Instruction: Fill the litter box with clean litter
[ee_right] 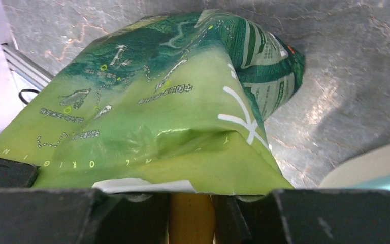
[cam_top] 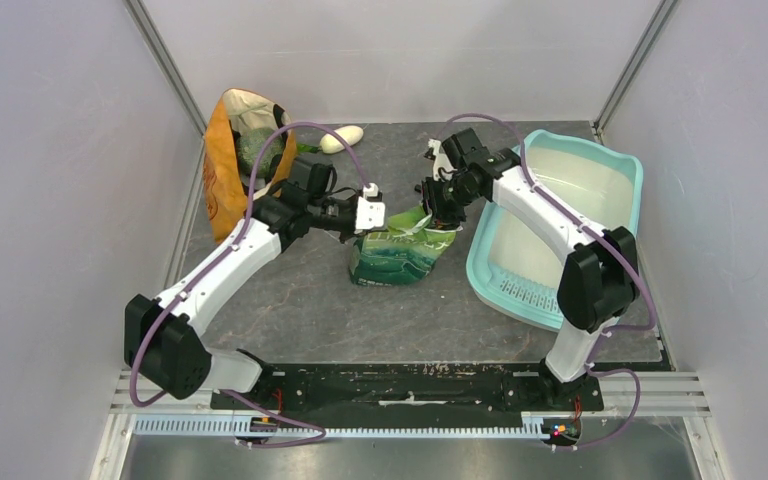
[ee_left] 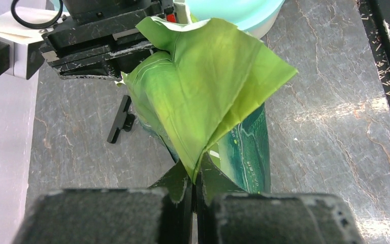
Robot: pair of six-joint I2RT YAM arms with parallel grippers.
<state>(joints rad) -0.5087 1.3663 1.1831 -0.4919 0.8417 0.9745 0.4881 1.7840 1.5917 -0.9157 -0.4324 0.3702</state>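
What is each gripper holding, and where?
The left gripper pinches the top edge of the green bag at one end, the right gripper holds an orange-yellow object at the other.

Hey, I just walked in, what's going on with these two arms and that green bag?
Both arms are at the top of the green printed bag, which stands on the table between them. The left end effector is shut on one edge of the bag's top, the right end effector on an orange-yellow object next to it. The litter box sits to the right, and its visible floor shows no litter yet.
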